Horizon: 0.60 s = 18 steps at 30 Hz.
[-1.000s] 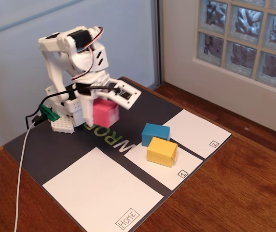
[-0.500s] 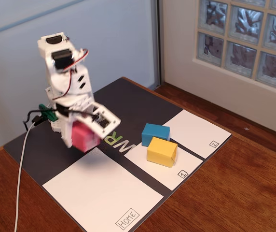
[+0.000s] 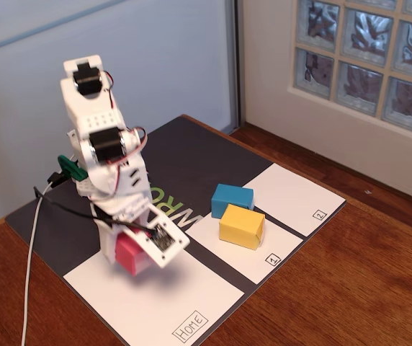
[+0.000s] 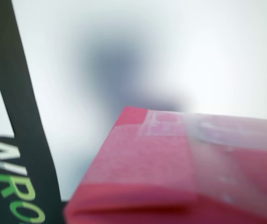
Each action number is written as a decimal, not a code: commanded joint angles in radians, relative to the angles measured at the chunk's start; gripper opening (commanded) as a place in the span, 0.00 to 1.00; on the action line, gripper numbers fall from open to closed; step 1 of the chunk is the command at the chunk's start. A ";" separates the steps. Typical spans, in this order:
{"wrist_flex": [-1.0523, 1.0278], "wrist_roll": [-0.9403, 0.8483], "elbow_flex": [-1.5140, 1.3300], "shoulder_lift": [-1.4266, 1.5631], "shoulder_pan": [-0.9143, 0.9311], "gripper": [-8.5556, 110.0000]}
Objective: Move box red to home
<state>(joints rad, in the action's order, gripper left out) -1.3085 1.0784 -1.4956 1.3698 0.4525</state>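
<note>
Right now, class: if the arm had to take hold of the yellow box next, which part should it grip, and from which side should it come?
Grip the yellow box across two opposite side faces, coming down from above. Its flat top is clear, and it lies flat on the sheet marked 1. Use the pair of faces away from the blue box, which appears to touch its far side and would likely block a finger there.

Brown wooden table (image 3: 350, 288), dark mat (image 3: 191, 144) on it, white cable (image 3: 29, 267) trailing across the wood
</note>
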 commanded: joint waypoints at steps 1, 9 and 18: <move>0.002 0.008 0.158 -0.078 -0.021 0.07; -0.009 0.021 0.357 -0.268 -0.044 0.07; 0.054 0.092 0.342 -0.324 -0.074 0.07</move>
<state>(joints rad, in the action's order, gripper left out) -1.2732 1.1520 -1.1873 1.0370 0.3896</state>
